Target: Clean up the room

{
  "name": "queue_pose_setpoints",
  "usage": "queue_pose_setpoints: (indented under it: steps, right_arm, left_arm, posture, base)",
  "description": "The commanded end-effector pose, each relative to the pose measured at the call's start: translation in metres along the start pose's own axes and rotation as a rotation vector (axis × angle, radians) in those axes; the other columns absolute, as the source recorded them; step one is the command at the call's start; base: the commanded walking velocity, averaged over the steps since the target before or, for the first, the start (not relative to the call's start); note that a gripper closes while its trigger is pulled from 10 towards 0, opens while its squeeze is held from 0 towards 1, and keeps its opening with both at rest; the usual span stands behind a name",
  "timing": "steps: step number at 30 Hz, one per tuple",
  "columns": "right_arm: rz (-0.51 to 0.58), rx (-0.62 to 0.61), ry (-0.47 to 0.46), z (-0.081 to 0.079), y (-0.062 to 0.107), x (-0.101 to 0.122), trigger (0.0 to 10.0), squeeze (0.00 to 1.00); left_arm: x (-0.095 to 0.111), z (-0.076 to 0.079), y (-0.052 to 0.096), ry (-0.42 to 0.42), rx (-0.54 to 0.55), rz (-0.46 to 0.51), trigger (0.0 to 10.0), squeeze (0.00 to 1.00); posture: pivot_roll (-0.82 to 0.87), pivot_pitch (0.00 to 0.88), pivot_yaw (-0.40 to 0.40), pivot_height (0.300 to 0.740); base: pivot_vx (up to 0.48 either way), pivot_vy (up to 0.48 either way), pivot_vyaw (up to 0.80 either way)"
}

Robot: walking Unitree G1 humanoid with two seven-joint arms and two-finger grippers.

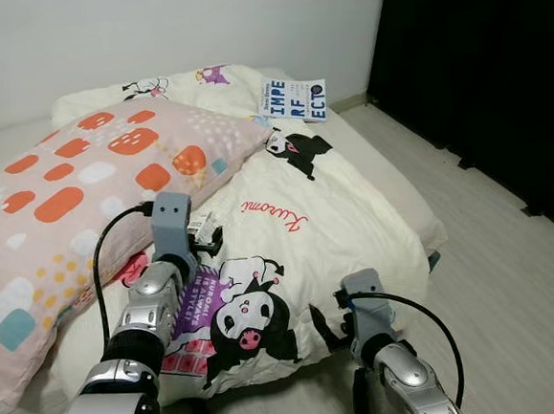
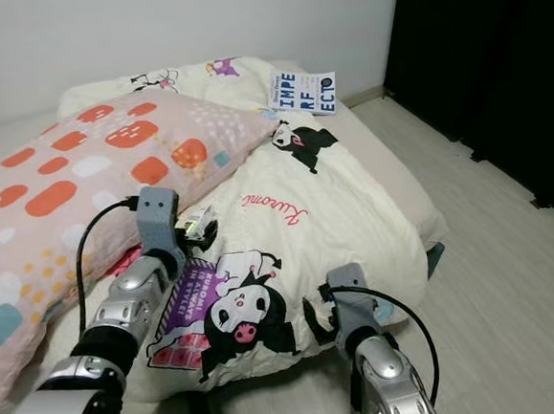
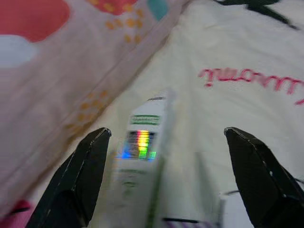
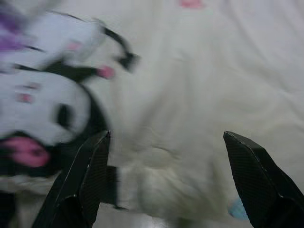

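The left gripper hangs just above the bed with its two black fingers spread wide, and nothing is between them. Under the gap lies a small white box with green print and a shiny rainbow sticker. It rests on the cream-coloured blanket printed with black cartoon characters and red script, just beside the edge of the big pink pillow with orange and white rounded patches. From the head camera the box shows near the left wrist, between the pillow and the blanket's red writing. The wrist picture is blurred, so the print on the box cannot be read.

The right gripper is lower, over the front edge of the blanket, and its fingers are also wide apart and hold nothing. Below it is a black and white cartoon face with a pink mouth.

Further away, at the head of the bed, a white and blue book with large dark letters lies on the blanket. The far part of the same cartoon-print blanket lies by the white wall. The pale wood floor runs along the right side of the bed.
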State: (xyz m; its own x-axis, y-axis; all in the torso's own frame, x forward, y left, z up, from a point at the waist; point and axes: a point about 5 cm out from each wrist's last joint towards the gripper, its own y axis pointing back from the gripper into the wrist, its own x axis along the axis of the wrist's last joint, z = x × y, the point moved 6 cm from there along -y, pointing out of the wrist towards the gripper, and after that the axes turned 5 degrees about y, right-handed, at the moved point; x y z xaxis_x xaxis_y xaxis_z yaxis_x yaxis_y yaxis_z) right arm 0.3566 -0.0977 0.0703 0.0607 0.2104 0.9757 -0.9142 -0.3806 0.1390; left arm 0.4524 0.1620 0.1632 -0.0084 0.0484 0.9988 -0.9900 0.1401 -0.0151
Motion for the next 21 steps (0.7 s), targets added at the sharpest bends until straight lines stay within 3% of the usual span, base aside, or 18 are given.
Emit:
queue_pose_setpoints:
  steps: [1, 2, 6, 15, 21]
  right_arm:
    - [0.005, 0.080, 0.006, -0.015, 0.002, 0.000, 10.0, 0.00]
    - [0.024, 0.139, 0.021, -0.023, 0.002, 0.008, 10.0, 0.00]
    - [0.035, 0.179, 0.031, -0.029, 0.002, 0.012, 10.0, 0.00]
    - [0.002, 0.298, 0.002, -0.047, 0.006, 0.012, 10.0, 0.00]
    - [-0.007, 0.317, -0.003, -0.048, 0.008, 0.011, 10.0, 0.00]
  left_arm:
    - [-0.005, -0.010, 0.003, -0.015, 0.025, -0.017, 10.0, 0.00]
    - [-0.007, -0.012, 0.003, -0.018, 0.028, -0.023, 10.0, 0.00]
    - [-0.009, -0.013, 0.004, -0.020, 0.025, -0.031, 10.0, 0.00]
    - [-0.027, 0.002, 0.007, 0.098, -0.128, -0.121, 10.0, 0.00]
    - [-0.032, -0.003, 0.009, 0.060, -0.120, -0.147, 10.0, 0.00]
  posture:
    - [-0.03, 0.296, 0.035, 0.551]
    - [-0.03, 0.290, 0.031, 0.551]
    - [-0.03, 0.289, 0.030, 0.551]
    - [-0.04, 0.280, 0.024, 0.551]
    - [-0.04, 0.282, 0.022, 0.551]
  base:
    - [0.000, 0.000, 0.00]
    - [0.000, 0.000, 0.00]
    - [0.000, 0.000, 0.00]
    - [0.000, 0.000, 0.00]
    - [0.000, 0.000, 0.00]
